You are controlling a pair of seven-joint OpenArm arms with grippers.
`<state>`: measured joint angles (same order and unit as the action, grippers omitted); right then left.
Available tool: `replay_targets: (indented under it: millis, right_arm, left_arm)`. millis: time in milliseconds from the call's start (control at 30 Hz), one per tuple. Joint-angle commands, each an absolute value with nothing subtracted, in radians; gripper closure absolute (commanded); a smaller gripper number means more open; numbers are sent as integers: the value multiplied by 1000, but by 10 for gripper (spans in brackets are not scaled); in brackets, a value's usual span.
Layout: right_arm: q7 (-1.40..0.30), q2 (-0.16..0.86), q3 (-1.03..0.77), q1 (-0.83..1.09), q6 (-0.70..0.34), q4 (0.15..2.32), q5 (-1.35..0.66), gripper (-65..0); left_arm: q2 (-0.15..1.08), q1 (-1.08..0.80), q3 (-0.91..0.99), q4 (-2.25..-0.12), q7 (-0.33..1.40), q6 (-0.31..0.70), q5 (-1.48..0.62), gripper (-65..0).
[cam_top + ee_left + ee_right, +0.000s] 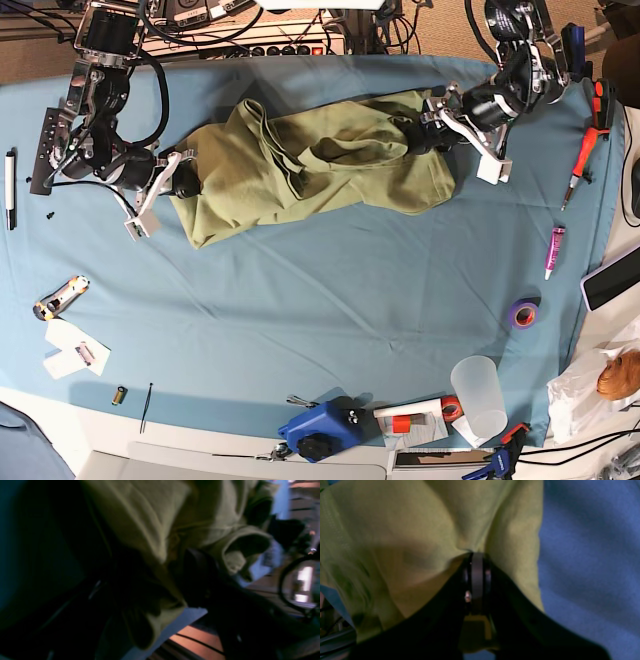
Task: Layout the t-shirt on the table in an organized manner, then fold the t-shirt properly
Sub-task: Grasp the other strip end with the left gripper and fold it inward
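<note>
The olive t-shirt lies bunched and creased across the far half of the table, stretched between my two grippers. My right gripper is at its left end. In the right wrist view this gripper is shut, pinching a fold of the t-shirt over the blue cloth. My left gripper is at the right end. The left wrist view is blurred, and there the dark fingers stand wide apart with t-shirt cloth bunched between them.
Small items lie around: a purple tape roll, a clear cup, a blue tool, an orange-handled screwdriver, a pink tube, a marker, a utility knife. Cables crowd the far edge.
</note>
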<state>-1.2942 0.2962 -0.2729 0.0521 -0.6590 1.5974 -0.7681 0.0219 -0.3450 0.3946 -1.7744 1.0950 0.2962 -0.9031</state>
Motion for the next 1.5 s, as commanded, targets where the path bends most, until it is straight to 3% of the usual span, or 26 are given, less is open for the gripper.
replay_targets:
  millis: [0, 67, 133, 467, 933, 1200, 1333, 1467]
  right_arm:
    - [-1284, 311, -277, 35, -661, 1610, -778, 0]
    - [-1277, 310, -277, 33, -661, 1610, -778, 0]
    - [-1273, 311, -277, 29, -661, 1610, -781, 0]
    - [-1256, 310, -277, -70, -677, 1610, -981, 0]
    - [-1262, 308, -280, -149, -696, 1610, -1005, 0]
    - [-1293, 308, -287, -149, -696, 1610, -1005, 0]
    - [-1295, 308, -287, -149, -698, 1610, -1001, 0]
    - [-1312, 308, -287, -149, -698, 1610, -994, 0]
  left_arm:
    - [16, -352, 388, -1771, 1145, 288, -884, -283]
    - [17, -351, 389, -1772, 1145, 288, -895, -163]
    - [16, -351, 389, -1774, 1145, 289, -899, 0]
    - [30, -352, 462, -1902, 1146, 327, -862, 0]
    - [279, -366, 534, -1927, 1145, 364, -861, 0]
    - [240, -422, 514, -1927, 1143, 371, -942, 0]
    - [189, -434, 460, -1927, 1069, 424, -857, -234]
    - [138, -423, 454, -1928, 993, 410, -739, -271]
